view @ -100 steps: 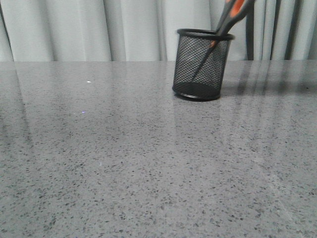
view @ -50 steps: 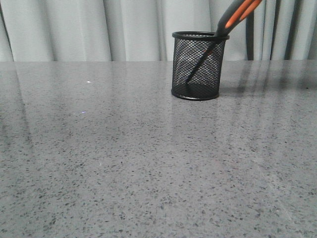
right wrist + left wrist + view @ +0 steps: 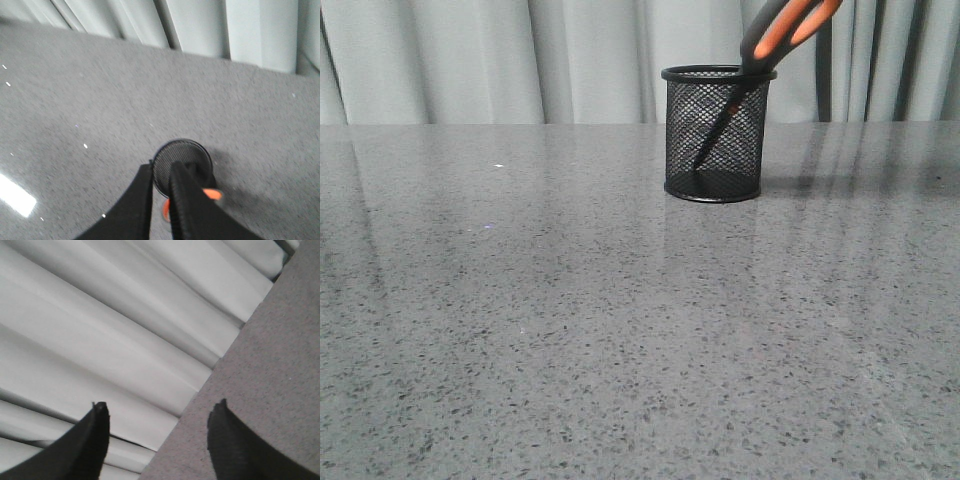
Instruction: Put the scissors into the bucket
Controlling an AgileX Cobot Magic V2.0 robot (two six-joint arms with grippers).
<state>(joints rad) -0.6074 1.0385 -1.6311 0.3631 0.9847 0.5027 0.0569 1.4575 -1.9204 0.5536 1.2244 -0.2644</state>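
front view shows the scissors (image 3: 782, 30) leaning tip-down inside the bucket (image 3: 715, 133) on the worktop (image 3: 570, 320). right claw (image 3: 162, 172) looks nearly closed above it; grip unclear. left claw (image 3: 157, 412) is open, empty. next: pull away.

Black wire-mesh bucket (image 3: 716, 135) stands on a glossy speckled stone-look table (image 3: 570, 330).

Looked like a staged test room or lab rather than a home. Showed a wide grey speckled stone worktop (image 3: 570, 330) carrying only a black mesh pen cup (image 3: 715, 135), backed wall to wall by pale pleated curtains (image 3: 520, 60).
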